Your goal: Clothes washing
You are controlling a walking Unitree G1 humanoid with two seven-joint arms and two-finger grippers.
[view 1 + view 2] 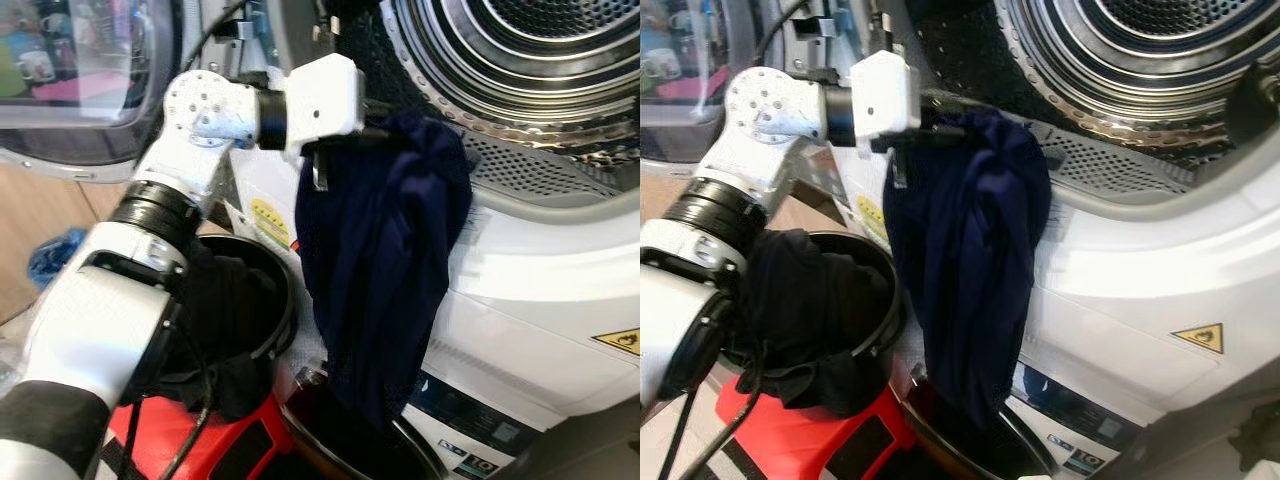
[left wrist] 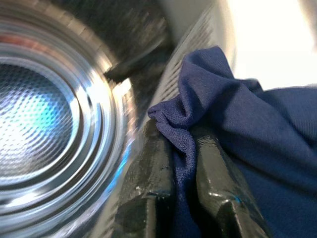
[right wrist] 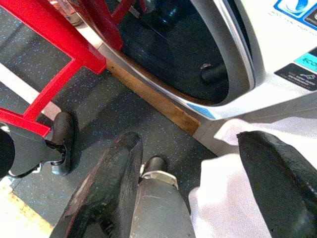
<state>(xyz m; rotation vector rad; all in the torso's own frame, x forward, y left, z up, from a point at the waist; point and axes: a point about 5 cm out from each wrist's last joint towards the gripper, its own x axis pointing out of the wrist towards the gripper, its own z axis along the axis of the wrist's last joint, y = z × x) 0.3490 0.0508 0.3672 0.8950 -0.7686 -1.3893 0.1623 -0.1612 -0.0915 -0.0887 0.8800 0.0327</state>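
A navy blue garment (image 1: pixel 380 270) hangs from my left gripper (image 2: pixel 173 131), which is shut on a fold of it right at the lower rim of the upper machine's opening. The steel drum (image 1: pixel 530 50) is just beyond the gripper and looks empty in the left wrist view. The cloth drapes down the white front of the machine, and its lower end reaches the dark round door (image 1: pixel 350 440) of the lower machine. My right gripper (image 3: pixel 188 141) hangs low over the floor, open, with nothing between its fingers.
A black basket (image 1: pixel 285 300) holding dark clothes stands on a red stool (image 1: pixel 220 440) under my left arm. The upper machine's glass door (image 1: pixel 80 80) stands open at the left. White cloth (image 3: pixel 223 198) lies on the floor by the lower machine.
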